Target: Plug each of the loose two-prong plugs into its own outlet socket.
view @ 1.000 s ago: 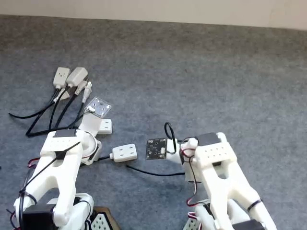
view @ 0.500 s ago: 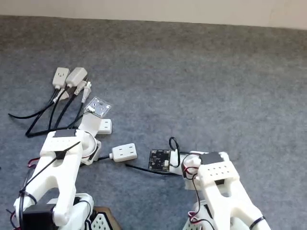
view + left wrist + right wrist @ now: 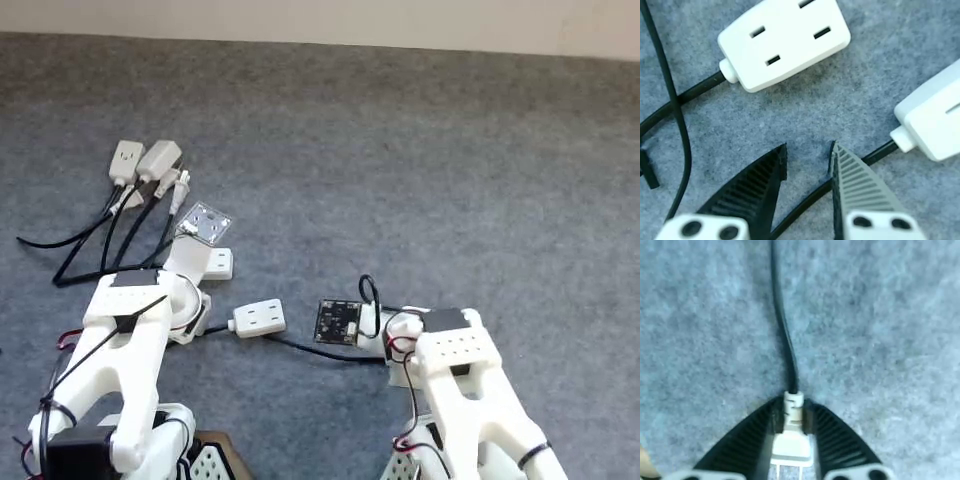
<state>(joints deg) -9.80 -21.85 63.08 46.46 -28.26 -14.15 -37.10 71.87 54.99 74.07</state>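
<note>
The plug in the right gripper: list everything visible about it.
The plug has a white, plastic-looking body that narrows to a short collar. From the collar a thin black cord runs away across the grey carpet. The right gripper is shut on the plug, with black ribbed fingers pressing on both of its flanks. It lies in line with the fingers, collar pointing outward past their tips. Its prong end is visible between the fingers.

Grey felt-covered table surface (image 3: 450,150), white outlet socket (image 3: 259,318) near the middle; second socket (image 3: 219,263) just beside; white plugs (image 3: 158,158), black cords (image 3: 100,235) far left
</note>
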